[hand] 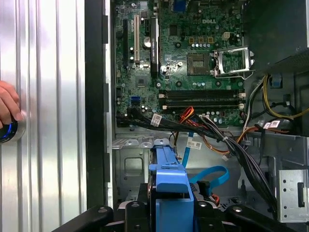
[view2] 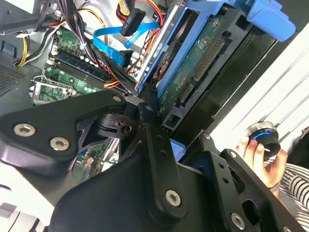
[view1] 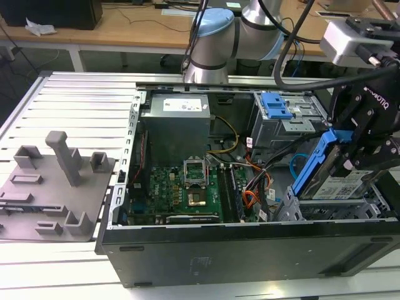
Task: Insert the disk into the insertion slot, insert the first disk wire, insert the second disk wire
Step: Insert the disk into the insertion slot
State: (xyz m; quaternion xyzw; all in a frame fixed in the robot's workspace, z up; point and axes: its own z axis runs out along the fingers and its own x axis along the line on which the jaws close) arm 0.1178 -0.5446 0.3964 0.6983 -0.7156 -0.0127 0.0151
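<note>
We log the tool (view1: 359, 156) clamped on the disk (view1: 337, 184), which hangs tilted just above the slot (view1: 289, 203), we judge so it can slide down into place, with the light-blue cable (hand: 217, 170) looped loose beyond and the circuit board (view1: 187, 187) farthest.

The computer case (view1: 250, 256) is seen nearly whole in the exterior view, from above one long wall. In the first wrist view its motherboard (hand: 193, 72) is looked down on from close above. In the second wrist view the disk (view2: 203, 63) over the case is viewed slantwise, very near. The motherboard is shared by all three.
</note>
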